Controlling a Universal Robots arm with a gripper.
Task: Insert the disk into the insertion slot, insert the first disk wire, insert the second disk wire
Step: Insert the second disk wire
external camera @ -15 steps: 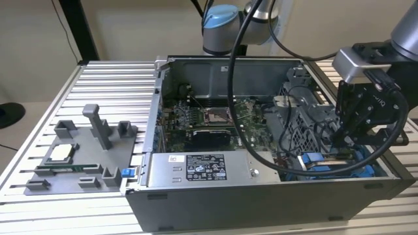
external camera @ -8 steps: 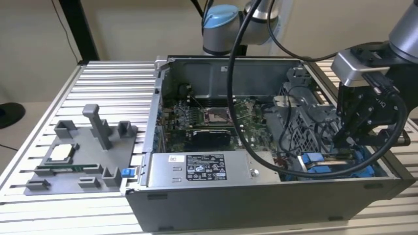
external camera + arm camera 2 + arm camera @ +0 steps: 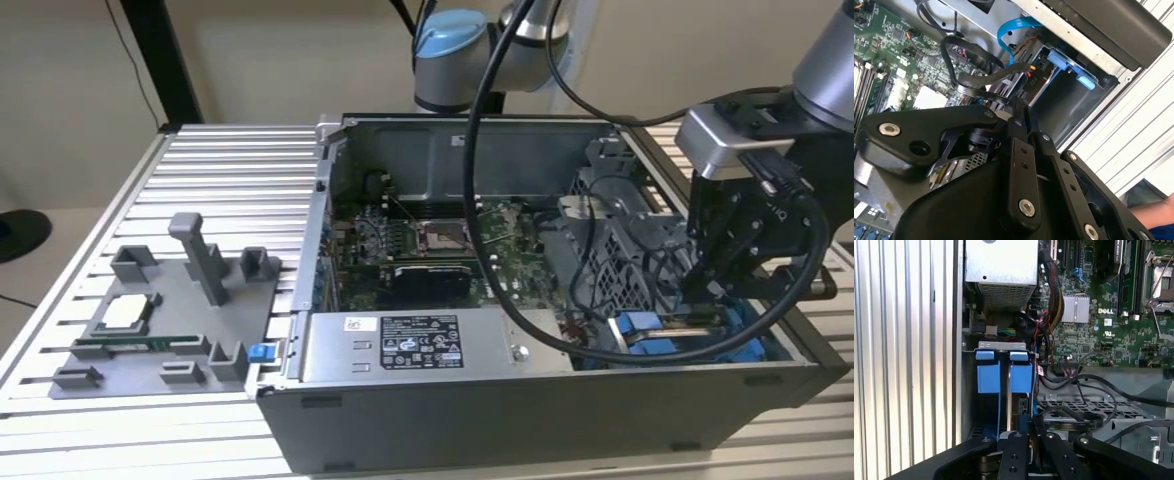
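Note:
The disk [image 3: 1037, 88] sits inside the insertion slot [image 3: 1066, 102] at the case's front corner, with only its silver end and a strip of red-printed label showing. The carrier's two blue tabs [image 3: 988, 376] stand side by side at the slot's mouth [image 3: 1001, 345]. My gripper [image 3: 1018, 105] reaches down into this bay [image 3: 667, 335], its black fingers [image 3: 1015, 450] drawn together on a black disk wire [image 3: 1074, 412] right at the disk's end. That wire loops away over the perforated drive cage. In the exterior view the gripper [image 3: 697, 292] hangs over the blue rails.
The grey power-supply box [image 3: 427, 345] lies along the case's front wall. The green motherboard [image 3: 1104, 315] fills the case floor. A blue data cable [image 3: 1009, 30] arcs near the bay. A grey fixture [image 3: 160, 310] stands on the ribbed table. A person's sleeve [image 3: 1159, 225] shows outside the case.

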